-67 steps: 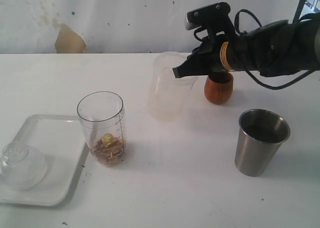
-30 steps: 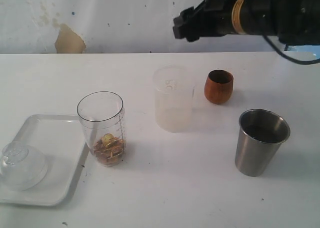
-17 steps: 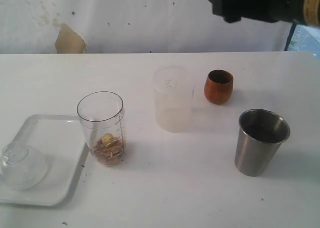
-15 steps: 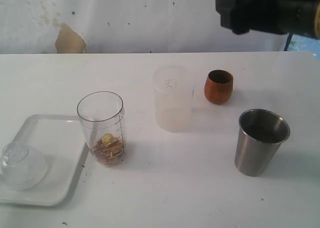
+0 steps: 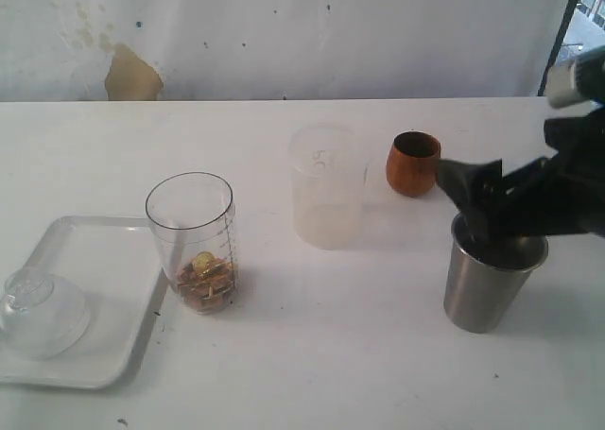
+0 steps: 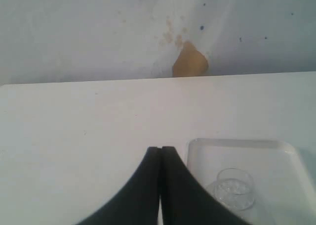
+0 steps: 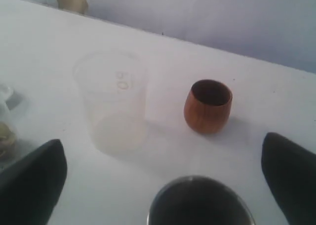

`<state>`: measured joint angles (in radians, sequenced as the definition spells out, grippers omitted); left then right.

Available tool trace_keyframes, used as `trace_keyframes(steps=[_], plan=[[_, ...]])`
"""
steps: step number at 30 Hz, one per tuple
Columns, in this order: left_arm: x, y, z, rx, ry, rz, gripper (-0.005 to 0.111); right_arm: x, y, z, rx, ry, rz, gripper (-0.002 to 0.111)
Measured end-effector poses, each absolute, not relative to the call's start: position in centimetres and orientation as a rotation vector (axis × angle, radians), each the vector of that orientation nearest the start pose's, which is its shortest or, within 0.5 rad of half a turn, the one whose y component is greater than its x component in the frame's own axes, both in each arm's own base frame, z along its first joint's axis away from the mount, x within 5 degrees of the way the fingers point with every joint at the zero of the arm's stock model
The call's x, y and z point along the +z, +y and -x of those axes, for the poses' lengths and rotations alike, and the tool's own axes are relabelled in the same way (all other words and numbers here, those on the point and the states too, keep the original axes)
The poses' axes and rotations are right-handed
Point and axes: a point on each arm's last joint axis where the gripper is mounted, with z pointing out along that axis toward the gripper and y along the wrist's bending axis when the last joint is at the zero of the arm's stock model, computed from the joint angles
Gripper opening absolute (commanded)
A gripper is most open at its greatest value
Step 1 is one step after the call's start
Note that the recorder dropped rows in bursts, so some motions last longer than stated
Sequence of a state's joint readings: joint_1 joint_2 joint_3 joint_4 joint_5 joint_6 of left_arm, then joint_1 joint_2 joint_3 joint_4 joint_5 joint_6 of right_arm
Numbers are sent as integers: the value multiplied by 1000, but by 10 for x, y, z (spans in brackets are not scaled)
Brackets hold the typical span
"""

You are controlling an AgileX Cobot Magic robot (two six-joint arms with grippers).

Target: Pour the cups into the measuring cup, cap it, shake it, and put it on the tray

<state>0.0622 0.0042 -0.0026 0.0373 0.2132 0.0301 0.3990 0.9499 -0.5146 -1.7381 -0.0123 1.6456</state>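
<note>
The clear measuring cup [image 5: 190, 241] stands beside the tray [image 5: 104, 369] with brown pieces in its bottom. The frosted tumbler [image 5: 327, 186] and the wooden cup [image 5: 413, 163] stand upright mid-table, and both show in the right wrist view: tumbler [image 7: 112, 101], wooden cup [image 7: 208, 105]. My right gripper [image 5: 482, 208] hangs open just over the rim of the steel cup [image 5: 494, 279]. In the right wrist view that gripper [image 7: 162, 142] has its fingers [image 7: 34, 178] spread wide, with the steel cup's rim [image 7: 197, 183] between them and untouched. My left gripper [image 6: 160, 150] is shut on nothing, near the tray [image 6: 237, 143].
A clear domed lid [image 5: 40, 312] lies on the tray's left part, and the lid [image 6: 232, 188] also shows in the left wrist view. A wall with a tan patch [image 5: 130, 74] runs behind the white table. The left arm is outside the exterior view.
My right gripper let go of the frosted tumbler, which now stands upright. It rose, swung right, came down over the steel cup and spread its jaws wider. The left gripper stayed shut.
</note>
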Motion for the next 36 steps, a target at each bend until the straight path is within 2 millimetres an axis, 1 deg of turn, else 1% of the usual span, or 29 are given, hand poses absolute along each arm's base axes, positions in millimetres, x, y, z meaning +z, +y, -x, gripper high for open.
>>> trace_keyframes(steps=[10,14,18,21,29,36], plan=[[194,4,-56,103,1699,2,0,236,67,-165,154,1987,495,105],[194,4,-56,103,1699,2,0,218,59,-158,108,2043,468,105],[194,4,-56,103,1699,2,0,205,55,-152,106,2091,425,105],[194,4,-56,103,1699,2,0,203,55,-150,123,2104,426,105],[194,4,-56,103,1699,2,0,202,56,-150,130,2105,427,105],[194,4,-56,103,1699,2,0,204,49,-153,69,2100,339,105]])
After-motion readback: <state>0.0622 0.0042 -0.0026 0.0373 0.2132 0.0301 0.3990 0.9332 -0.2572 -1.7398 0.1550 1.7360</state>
